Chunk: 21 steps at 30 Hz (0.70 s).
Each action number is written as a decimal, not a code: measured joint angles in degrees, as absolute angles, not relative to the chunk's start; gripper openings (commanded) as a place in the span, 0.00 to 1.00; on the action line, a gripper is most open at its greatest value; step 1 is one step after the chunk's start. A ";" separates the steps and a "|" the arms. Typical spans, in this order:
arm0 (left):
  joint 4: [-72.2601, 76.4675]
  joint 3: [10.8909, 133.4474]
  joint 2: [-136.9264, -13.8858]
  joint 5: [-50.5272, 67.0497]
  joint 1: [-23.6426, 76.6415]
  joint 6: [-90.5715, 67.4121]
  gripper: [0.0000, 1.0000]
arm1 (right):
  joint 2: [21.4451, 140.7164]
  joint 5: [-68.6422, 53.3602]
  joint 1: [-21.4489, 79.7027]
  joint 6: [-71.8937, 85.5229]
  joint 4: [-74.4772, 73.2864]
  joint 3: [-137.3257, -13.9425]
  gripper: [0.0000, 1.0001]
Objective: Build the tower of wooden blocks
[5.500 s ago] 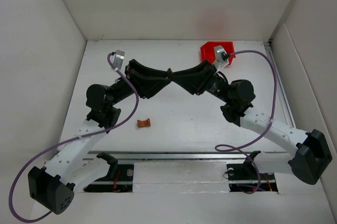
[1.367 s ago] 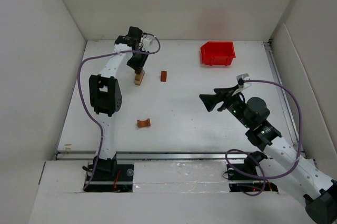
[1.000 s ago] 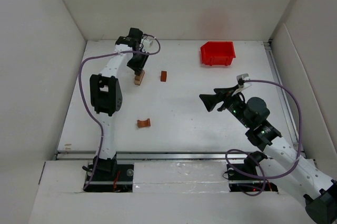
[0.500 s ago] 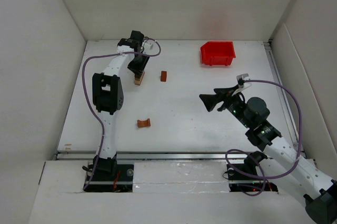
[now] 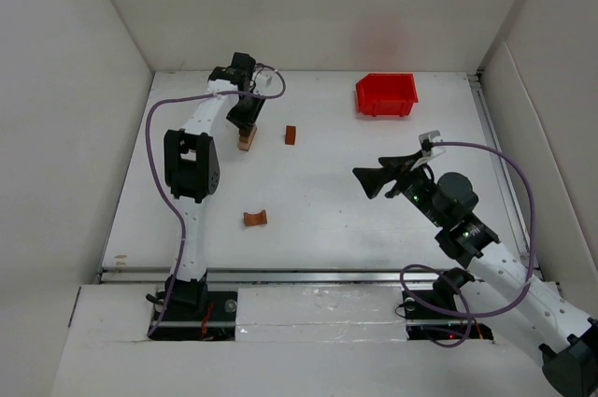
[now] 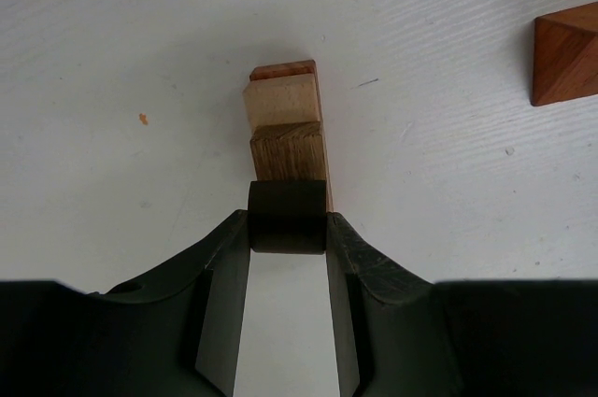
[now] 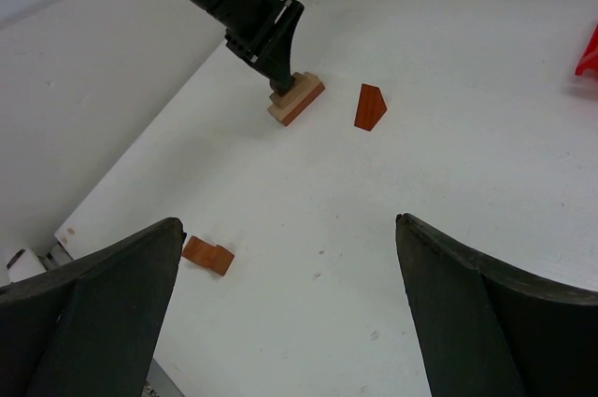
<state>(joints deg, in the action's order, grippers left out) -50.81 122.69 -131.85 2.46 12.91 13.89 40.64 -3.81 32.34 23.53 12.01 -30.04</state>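
Observation:
The tower (image 5: 246,140) is a small stack at the far left: a reddish-brown base, a tan block and a brown block (image 6: 288,149) on top. My left gripper (image 6: 287,219) hangs right over it, shut on a very dark wood block (image 6: 287,229). I cannot tell whether that block touches the stack. The right wrist view shows the left gripper (image 7: 277,68) coming down onto the tower (image 7: 296,98). A reddish five-sided block (image 5: 291,134) lies to the right of the tower. A reddish arch block (image 5: 255,219) lies nearer the front. My right gripper (image 5: 360,180) hovers open at mid-right, holding nothing.
A red plastic bin (image 5: 386,94) stands at the back right. White walls close the table on the left, back and right. The left arm's purple cable (image 5: 149,135) loops along the left side.
Over the last second the left gripper has come down slightly over the tower with the dark block. The right arm has stayed still.

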 measured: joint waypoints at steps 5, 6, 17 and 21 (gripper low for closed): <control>-50.78 123.15 -131.94 2.48 12.91 13.61 0.26 | 40.91 -3.81 32.34 23.53 12.01 -30.04 1.00; -50.81 123.15 -131.96 2.48 12.91 13.56 0.26 | 40.95 -3.81 32.34 23.53 11.99 -30.04 1.00; -50.81 124.29 -133.21 2.46 12.91 12.82 0.32 | 40.95 -3.81 32.34 23.53 11.99 -30.04 1.00; -50.83 124.51 -133.27 2.46 12.91 12.49 0.37 | 40.95 -3.81 32.34 23.53 11.99 -30.04 1.00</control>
